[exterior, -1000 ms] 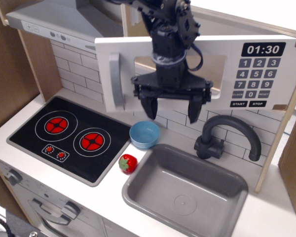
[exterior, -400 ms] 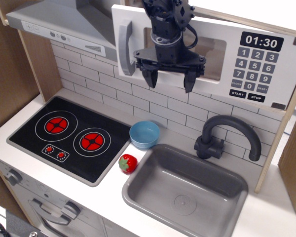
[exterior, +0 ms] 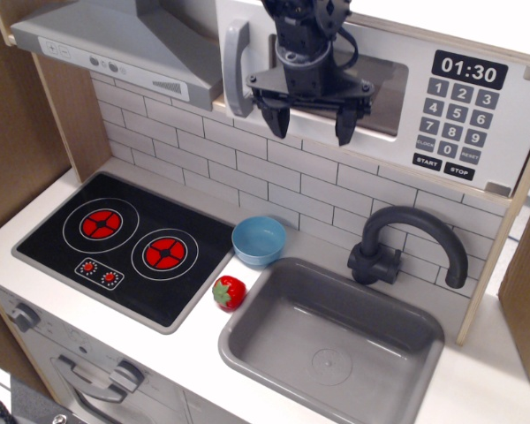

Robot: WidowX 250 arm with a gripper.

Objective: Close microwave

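The microwave (exterior: 459,132) sits high at the back right, with a white door, a clear window, a grey vertical bar handle (exterior: 237,68) at its left and a black keypad with digits 01:30 (exterior: 470,72). The door lies nearly flat against the cabinet front. My black gripper (exterior: 311,119) hangs in front of the door window, fingers pointing down and spread open, holding nothing. Its body hides the left part of the window.
A grey slanted range hood (exterior: 124,40) is left of the microwave. Below are a black stove top (exterior: 128,243), a blue bowl (exterior: 259,240), a red strawberry (exterior: 230,291), a grey sink (exterior: 331,340) and a black faucet (exterior: 402,243).
The microwave door has swung back from partly open to nearly flat against the cabinet. My gripper moved back with it, staying open.
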